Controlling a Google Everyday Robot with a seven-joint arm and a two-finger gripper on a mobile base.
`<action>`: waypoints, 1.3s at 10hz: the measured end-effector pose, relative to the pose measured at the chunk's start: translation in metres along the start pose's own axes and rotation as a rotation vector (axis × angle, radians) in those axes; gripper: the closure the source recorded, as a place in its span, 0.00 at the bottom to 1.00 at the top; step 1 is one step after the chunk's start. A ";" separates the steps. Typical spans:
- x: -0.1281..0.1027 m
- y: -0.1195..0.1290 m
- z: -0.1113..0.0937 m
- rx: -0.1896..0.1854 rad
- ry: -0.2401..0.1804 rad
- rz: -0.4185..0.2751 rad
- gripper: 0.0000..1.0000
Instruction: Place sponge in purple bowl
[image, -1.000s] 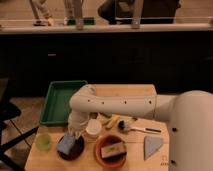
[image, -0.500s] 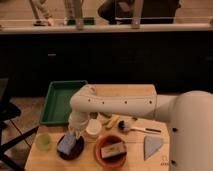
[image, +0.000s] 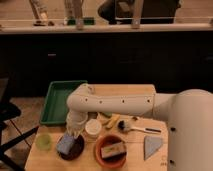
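wooden table (image: 134, 156) in front of a dark counter, with a green tray (image: 50, 107) at its far left. reaching across from the white robot body (image: 192, 130) on the right, a white arm (image: 117, 104), bent downward at its left end. below that bend, the gripper (image: 74, 131), low over the near-left part of the table, right above the purple bowl (image: 79, 150) and at the upper right edge of the sponge (image: 65, 144). touching the sponge or just clear of it: cannot tell. closed; holding anything thin or nothing: cannot tell either. sponge light blue, lying inside the purple bowl, filling its left and middle, tilted a little, with the dark rim showing on the right and along the near side. just left of the purple bowl, a small pale green cup (image: 44, 141). just right of the gripper, a small white cup (image: 93, 127). to the near right of the purple bowl, close beside it, a larger orange-brown bowl (image: 97, 151) with a tan-brown block (image: 113, 149) inside. farther right, flat on the wood, a blue-grey wedge-shaped cloth (image: 152, 146). behind the orange-brown bowl, a yellow object (image: 113, 121) and a brush (image: 131, 128) with a dark head and a pale handle pointing right.
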 end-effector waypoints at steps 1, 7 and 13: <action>-0.002 -0.002 -0.002 0.001 0.003 -0.006 1.00; -0.013 -0.015 -0.014 0.007 0.033 -0.051 1.00; -0.019 -0.017 -0.024 0.010 0.061 -0.056 1.00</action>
